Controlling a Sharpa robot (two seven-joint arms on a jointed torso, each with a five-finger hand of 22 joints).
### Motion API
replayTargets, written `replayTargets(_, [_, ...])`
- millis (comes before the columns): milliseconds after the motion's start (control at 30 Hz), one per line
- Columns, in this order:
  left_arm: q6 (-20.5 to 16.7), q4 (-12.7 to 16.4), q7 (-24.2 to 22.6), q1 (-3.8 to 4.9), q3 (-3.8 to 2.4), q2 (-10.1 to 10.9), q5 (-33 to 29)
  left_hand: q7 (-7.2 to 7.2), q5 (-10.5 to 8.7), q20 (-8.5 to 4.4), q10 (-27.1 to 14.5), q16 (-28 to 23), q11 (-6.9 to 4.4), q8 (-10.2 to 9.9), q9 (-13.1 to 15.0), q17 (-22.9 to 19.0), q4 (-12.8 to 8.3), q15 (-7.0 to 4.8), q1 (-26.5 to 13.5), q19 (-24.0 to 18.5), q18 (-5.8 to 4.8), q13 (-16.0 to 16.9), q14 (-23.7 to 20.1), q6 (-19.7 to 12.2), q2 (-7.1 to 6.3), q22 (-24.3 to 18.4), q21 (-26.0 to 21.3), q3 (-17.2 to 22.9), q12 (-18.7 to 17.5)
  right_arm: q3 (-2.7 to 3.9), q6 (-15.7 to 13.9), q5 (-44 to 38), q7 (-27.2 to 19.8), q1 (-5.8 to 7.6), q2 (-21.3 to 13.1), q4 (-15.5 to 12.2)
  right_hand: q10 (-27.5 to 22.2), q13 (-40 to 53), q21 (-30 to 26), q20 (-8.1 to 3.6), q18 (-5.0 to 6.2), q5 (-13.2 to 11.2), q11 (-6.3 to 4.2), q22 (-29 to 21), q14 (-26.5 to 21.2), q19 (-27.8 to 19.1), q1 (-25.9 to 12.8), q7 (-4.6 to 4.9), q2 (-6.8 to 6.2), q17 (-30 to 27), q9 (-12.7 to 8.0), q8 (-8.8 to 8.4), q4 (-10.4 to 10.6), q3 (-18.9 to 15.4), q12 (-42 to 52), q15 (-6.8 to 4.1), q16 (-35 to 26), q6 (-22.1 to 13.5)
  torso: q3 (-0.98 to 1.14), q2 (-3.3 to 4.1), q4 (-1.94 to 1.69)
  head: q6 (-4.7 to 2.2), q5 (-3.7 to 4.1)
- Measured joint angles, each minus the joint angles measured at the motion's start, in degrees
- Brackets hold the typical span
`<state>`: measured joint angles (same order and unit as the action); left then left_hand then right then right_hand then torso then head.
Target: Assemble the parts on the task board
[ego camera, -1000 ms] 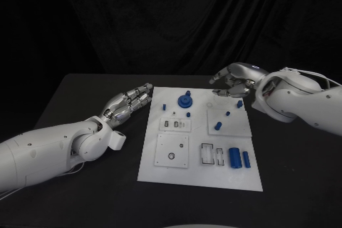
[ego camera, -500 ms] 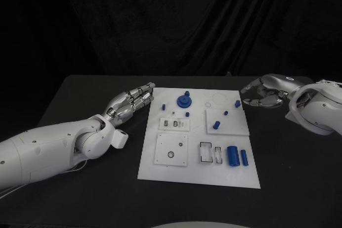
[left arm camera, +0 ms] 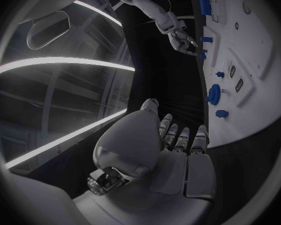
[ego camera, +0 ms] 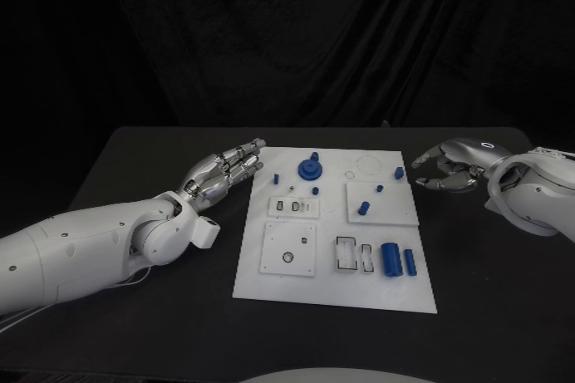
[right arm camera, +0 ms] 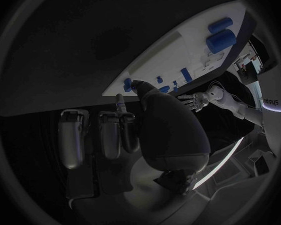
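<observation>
The white task board [ego camera: 341, 275] lies in the middle of the black table with several blue parts on it. A blue gear [ego camera: 312, 169] stands near its far edge, and two blue cylinders [ego camera: 390, 258] lie near its front right corner. My left hand [ego camera: 222, 175] hovers beside the board's left edge, fingers straight and apart, holding nothing. My right hand [ego camera: 449, 169] is over the table just right of the board's far corner, fingers curled toward the thumb. In the right wrist view one of that hand's own fingertips [right arm camera: 109, 130] shows, thin and light. I cannot tell whether the hand holds anything.
A small blue part [ego camera: 399, 173] stands at the board's far right edge, close to my right hand. White inset plates with slots [ego camera: 292, 208] and a round hole [ego camera: 287, 261] sit on the board's left half. Bare black table [ego camera: 503, 300] surrounds the board.
My right hand has drawn back to the right, from above the board's far right corner to the table beside it, fingers still curled. The left hand has hardly moved.
</observation>
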<state>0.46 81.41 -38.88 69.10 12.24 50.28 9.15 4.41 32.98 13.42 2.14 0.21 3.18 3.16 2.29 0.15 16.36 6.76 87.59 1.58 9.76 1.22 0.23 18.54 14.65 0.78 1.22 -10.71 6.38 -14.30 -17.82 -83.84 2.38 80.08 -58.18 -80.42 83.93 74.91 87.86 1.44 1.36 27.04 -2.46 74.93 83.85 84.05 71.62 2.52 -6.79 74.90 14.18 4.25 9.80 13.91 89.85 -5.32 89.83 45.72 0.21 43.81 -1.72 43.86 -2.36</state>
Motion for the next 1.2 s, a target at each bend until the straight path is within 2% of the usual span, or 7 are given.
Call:
replayTargets(100, [0.00,0.00,0.00,-0.09,0.00,0.01,0.00,0.00,0.00,0.00,0.00,0.00,0.00,0.00,0.00,0.00,0.00,0.00,0.00,0.00,0.00,0.00,0.00,0.00,0.00,0.00,0.00,0.00,0.00,0.00,-0.12,-0.47,0.09,-0.26,0.48,0.76,0.00,0.03,0.00,0.00,0.00,0.00,0.00,0.00,0.00,0.00,0.10,0.21,-0.10,0.00,-0.05,0.00,0.00,0.00,0.00,0.00,0.00,-0.20,0.00,0.01,0.03,0.01,-0.04])
replayTargets(367, [0.02,-0.07,0.00,-0.25,0.00,0.03,0.00,0.00,0.00,0.00,0.00,0.00,0.00,0.00,0.00,-0.05,0.00,0.00,0.00,0.00,0.00,0.00,0.00,0.00,0.00,0.00,0.00,0.00,0.00,0.03,-0.76,-1.15,0.40,-0.47,1.67,2.16,0.00,0.03,0.00,0.00,0.00,0.00,0.00,-0.01,0.00,0.00,0.23,0.21,-0.23,0.00,-0.07,0.00,0.00,0.00,0.00,0.00,0.00,-0.20,0.03,0.04,-0.15,0.03,0.34])
replayTargets(600, [0.02,-0.06,0.00,-0.31,0.00,0.21,0.00,0.00,0.00,0.00,0.00,0.00,0.00,0.00,0.00,-0.05,-0.16,0.00,0.00,0.00,0.00,-0.01,0.00,0.00,0.00,0.00,0.00,0.16,0.00,0.03,-1.17,-1.38,0.74,-0.53,2.36,2.96,0.21,0.02,-0.25,0.00,0.00,0.00,0.21,-0.01,0.06,0.00,0.23,0.21,-0.23,0.00,-0.10,0.00,0.03,0.03,0.00,0.06,0.00,-0.20,-0.13,0.04,-0.15,0.08,0.34])
replayTargets(700, [0.02,-0.05,0.00,-0.37,0.00,0.25,0.00,0.00,0.00,0.00,0.00,0.00,0.00,0.00,0.00,-0.05,-0.16,0.00,0.00,0.00,0.00,-0.01,0.00,0.00,0.00,-0.01,0.00,0.16,0.00,0.04,-1.28,-1.38,0.85,-0.60,2.77,3.52,-0.12,0.02,-0.53,0.00,0.00,0.00,0.54,-0.01,0.17,0.00,0.23,0.45,-0.22,0.00,-0.20,0.00,0.73,0.09,0.00,0.17,0.00,-0.44,-0.18,0.04,-0.15,0.11,0.33])
replayTargets(1033, [0.06,-0.04,0.00,-0.39,0.00,0.25,0.00,0.00,0.00,0.00,0.00,0.00,0.00,0.00,0.00,-0.04,-0.16,0.00,0.00,0.00,0.00,-0.01,0.00,0.00,0.00,-0.01,0.00,0.16,0.00,0.05,-2.16,-0.96,0.67,-1.03,3.77,4.44,-0.11,0.02,-0.53,0.00,0.00,0.00,0.53,-0.02,0.16,0.00,0.23,0.45,-0.22,0.00,-0.21,0.00,0.88,0.08,0.00,0.17,0.00,-0.44,-0.25,0.02,-0.15,0.24,0.42])
replayTargets(1200, [0.09,-0.05,0.00,-0.40,0.00,0.30,0.00,0.00,0.00,0.00,0.00,0.00,0.00,0.00,0.00,-0.04,-0.16,0.00,0.00,0.00,0.00,-0.01,0.00,0.00,0.00,-0.01,0.00,0.16,0.00,0.05,-2.55,-0.80,0.50,-1.08,4.10,4.49,0.10,0.01,-0.53,0.00,0.00,-0.01,0.74,-0.02,0.15,0.00,0.23,0.65,-0.22,0.00,-0.20,0.00,1.13,-0.18,0.00,0.57,0.00,-0.23,-0.26,0.01,-0.15,0.52,0.54])
